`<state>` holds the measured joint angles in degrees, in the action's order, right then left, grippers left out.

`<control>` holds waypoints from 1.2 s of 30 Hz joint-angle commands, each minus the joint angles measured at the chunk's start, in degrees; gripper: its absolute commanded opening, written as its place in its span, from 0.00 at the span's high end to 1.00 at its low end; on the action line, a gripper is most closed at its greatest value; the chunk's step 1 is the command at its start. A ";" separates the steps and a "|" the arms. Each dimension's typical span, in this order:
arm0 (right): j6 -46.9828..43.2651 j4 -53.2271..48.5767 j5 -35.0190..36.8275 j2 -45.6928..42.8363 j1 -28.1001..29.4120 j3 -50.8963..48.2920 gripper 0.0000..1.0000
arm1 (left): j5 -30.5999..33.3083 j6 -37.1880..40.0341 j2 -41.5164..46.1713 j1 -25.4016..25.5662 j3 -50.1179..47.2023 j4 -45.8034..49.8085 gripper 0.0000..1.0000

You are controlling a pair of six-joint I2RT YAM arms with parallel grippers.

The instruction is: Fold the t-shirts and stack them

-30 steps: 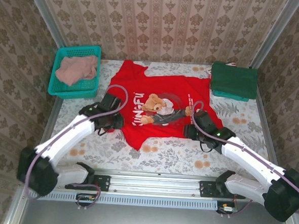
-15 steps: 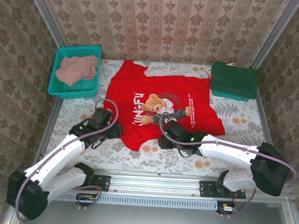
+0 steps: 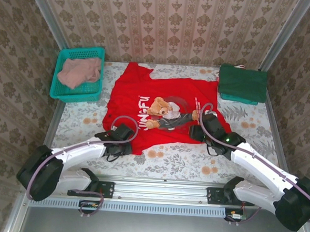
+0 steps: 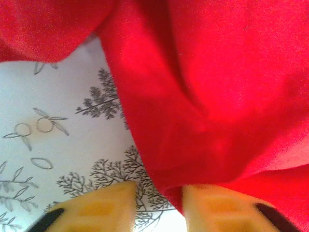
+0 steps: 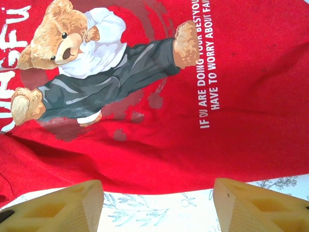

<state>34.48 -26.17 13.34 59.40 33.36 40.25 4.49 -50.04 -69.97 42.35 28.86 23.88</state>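
Top view: bright red cotton t-shirt with teddy-bear print and white lettering (image 3: pixel 163 103) lay spread print-up at the centre of the floral-patterned worktop (image 3: pixel 194 163). It was not yet folded, and its near hem ran crooked, dipping toward 7 o'clock.

Teal plastic mesh basket (image 3: pixel 67 95) sat at 10 o'clock and held a crumpled dusty pink t-shirt (image 3: pixel 80 72). Dark green folded t-shirts (image 3: pixel 244 82) were stacked at 2 o'clock, right beside the red one.

Left pincer (image 4: pixel 159 203) sat low at the 7 o'clock corner of the red shirt. Its jaws stood narrowly apart with the hem corner in the gap and bare worktop showing beside it, so it was released, not clamping.

Right pincer (image 5: pixel 157 203) was at the shirt's 4 o'clock edge. Its jaws were spread wide and empty, with the hem just ahead of the fingertips.

Judgement: both pincers looked set to take the near hem for a fold.

Risks:
- The left jaws could shut beside the thin corner, not on it, and lift nothing.
- The right pincer could catch one layer only, or bunch the wrinkled cloth by the hem.
- Uneven grips would skew the fold.
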 commanded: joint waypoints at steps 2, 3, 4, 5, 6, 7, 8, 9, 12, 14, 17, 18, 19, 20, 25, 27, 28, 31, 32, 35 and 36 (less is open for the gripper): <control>-0.42 -3.32 0.76 -1.71 -0.23 -1.78 0.36 | -2.50 0.28 -1.36 1.85 2.94 -7.46 0.97; -0.29 -3.14 0.83 -2.07 -0.32 -2.24 0.36 | -2.09 0.32 -0.15 2.36 3.45 -5.27 1.00; -0.29 -3.09 0.87 -2.33 -0.32 -2.52 0.36 | -1.07 0.06 1.30 2.82 4.09 -2.36 1.00; -0.35 -3.13 0.90 -2.44 -0.40 -2.58 0.36 | 0.01 0.02 3.02 3.51 4.57 -0.06 1.00; -0.51 -3.06 0.95 -2.53 -0.41 -2.54 0.36 | 0.93 -0.23 4.59 3.99 4.91 2.23 1.00; -0.61 -3.05 0.83 -2.60 -0.36 -2.53 0.36 | 1.54 -0.80 6.54 4.35 5.15 4.54 1.00; -0.59 -3.14 0.89 -2.62 -0.41 -2.39 0.36 | 1.50 -0.97 8.45 4.62 5.51 6.52 1.00; -0.64 -3.26 0.81 -2.70 -0.41 -2.35 0.36 | 1.84 -1.38 9.94 4.68 6.15 8.98 1.00; -0.63 -3.62 0.59 -3.09 -0.41 -2.06 0.36 | 2.79 -2.86 13.12 5.49 9.88 19.38 1.00; -0.59 -3.17 0.53 -4.03 -0.41 -2.69 0.36 | 3.75 -3.95 13.48 6.98 12.68 25.51 1.00; -0.81 -2.73 0.63 -4.97 -0.41 -3.25 0.35 | 5.16 -7.43 12.20 10.00 15.32 32.06 1.00; -0.92 -2.79 0.72 -5.03 -0.41 -3.27 0.35 | 5.40 -8.63 12.09 11.01 15.56 33.00 1.00; -1.13 -2.83 0.79 -5.08 -0.41 -3.23 0.36 | 6.03 -10.62 12.27 12.27 15.61 33.93 1.00; -1.40 -2.79 0.60 -4.98 -0.41 -3.23 0.35 | 6.62 -12.37 12.64 13.68 15.49 34.09 1.00; -2.72 -1.68 -0.80 -4.82 -0.41 -3.49 0.35 | 6.34 -17.01 12.14 18.20 16.60 32.16 1.00; -3.12 -0.96 -1.68 -4.94 -0.41 -3.88 0.36 | 6.98 -16.99 11.14 19.60 19.23 32.64 1.00; -3.35 -0.35 -2.11 -5.08 -0.41 -4.27 0.35 | 7.26 -16.91 10.71 20.26 20.74 33.10 1.00; -3.45 0.61 -2.61 -5.17 -0.45 -5.30 0.36 | 6.09 -15.73 9.96 20.41 23.51 33.52 1.00; -3.44 0.84 -2.65 -5.17 -0.41 -5.65 0.35 | 5.33 -15.41 9.84 20.53 23.69 33.07 1.00; -3.54 1.38 -2.09 -4.96 -0.41 -6.44 0.35 | 3.18 -14.69 10.82 20.63 22.34 30.93 0.66; -3.60 1.39 -1.87 -4.70 -0.50 -6.46 0.35 | 3.24 -14.12 11.79 20.23 21.56 30.43 0.64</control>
<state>31.68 -25.91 11.64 55.07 33.26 34.54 8.82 -64.64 -59.83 62.61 51.22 54.00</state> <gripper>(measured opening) 0.646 0.316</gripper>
